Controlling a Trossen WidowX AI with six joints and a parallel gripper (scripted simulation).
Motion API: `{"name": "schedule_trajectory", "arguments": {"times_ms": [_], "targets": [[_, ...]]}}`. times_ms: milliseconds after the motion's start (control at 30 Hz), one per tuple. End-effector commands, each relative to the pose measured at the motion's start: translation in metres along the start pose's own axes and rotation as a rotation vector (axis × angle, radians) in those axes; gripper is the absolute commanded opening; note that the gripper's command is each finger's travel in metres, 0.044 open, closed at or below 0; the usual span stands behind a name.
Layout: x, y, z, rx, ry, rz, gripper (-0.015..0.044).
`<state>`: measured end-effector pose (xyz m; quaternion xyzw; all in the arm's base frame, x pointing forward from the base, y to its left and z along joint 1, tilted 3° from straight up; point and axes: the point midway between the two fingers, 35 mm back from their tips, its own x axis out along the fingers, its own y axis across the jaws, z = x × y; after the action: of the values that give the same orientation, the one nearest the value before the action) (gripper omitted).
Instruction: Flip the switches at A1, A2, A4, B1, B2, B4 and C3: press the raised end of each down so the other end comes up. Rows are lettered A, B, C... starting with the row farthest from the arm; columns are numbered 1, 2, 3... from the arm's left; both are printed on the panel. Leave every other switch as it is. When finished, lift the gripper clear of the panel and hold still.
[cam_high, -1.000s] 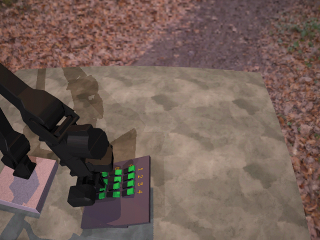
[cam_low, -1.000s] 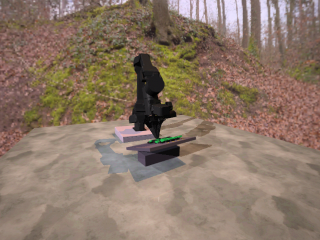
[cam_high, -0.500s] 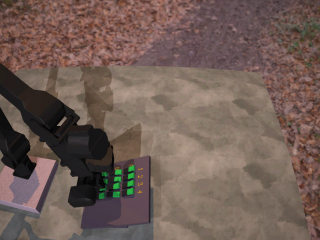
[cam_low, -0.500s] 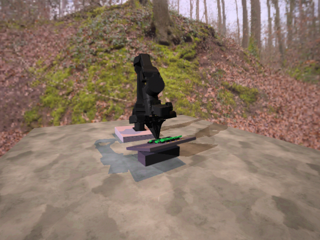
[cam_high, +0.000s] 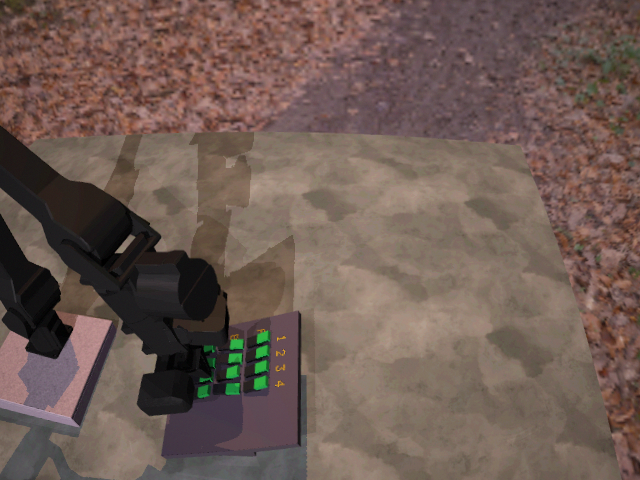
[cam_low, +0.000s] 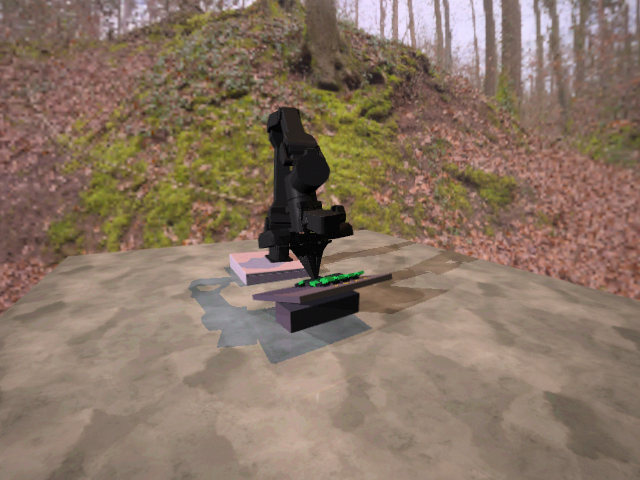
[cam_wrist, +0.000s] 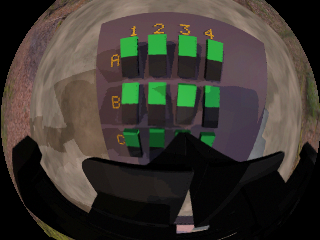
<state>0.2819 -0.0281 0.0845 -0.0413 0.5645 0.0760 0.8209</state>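
The dark purple panel (cam_high: 273, 423) (cam_low: 279, 297) (cam_wrist: 245, 65) carries rows A to C and columns 1 to 4 of green and black switches. In the wrist view, switches A1 (cam_wrist: 129, 48), A2 (cam_wrist: 157, 46), A4 (cam_wrist: 214, 51), B1 (cam_wrist: 130, 94), B2 (cam_wrist: 157, 94) and B4 (cam_wrist: 212, 96) show green far halves and black near halves. Their exact tilts are hard to tell. My gripper (cam_high: 209, 370) (cam_low: 315, 277) (cam_wrist: 183, 138) is shut and empty, its tips low at C3. They hide most of that switch, and contact cannot be told.
A3 (cam_wrist: 187, 46) and B3 (cam_wrist: 186, 96) stand between the columns 2 and 4. C1 (cam_wrist: 132, 139), C2 (cam_wrist: 156, 137) and C4 (cam_wrist: 207, 139) are close around the fingers. A dark block (cam_low: 323, 312) supports the panel. The arm's base stands on a pink slab (cam_high: 93, 372) (cam_low: 242, 266).
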Motion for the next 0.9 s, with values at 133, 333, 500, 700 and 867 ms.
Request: {"name": "schedule_trajectory", "arguments": {"times_ms": [133,333,500,700,867], "targets": [[0.003,0.000,-0.003,0.007,0.008,-0.001,0.0000],[-0.022,-0.001,0.000,0.004,-0.005,-0.001,0.0000],[-0.063,0.000,-0.005,0.007,-0.016,-0.002,0.0000],[-0.067,0.005,0.011,0.007,-0.017,-0.002,0.0000],[-0.071,0.011,0.026,0.007,-0.018,-0.001,0.0000]]}}
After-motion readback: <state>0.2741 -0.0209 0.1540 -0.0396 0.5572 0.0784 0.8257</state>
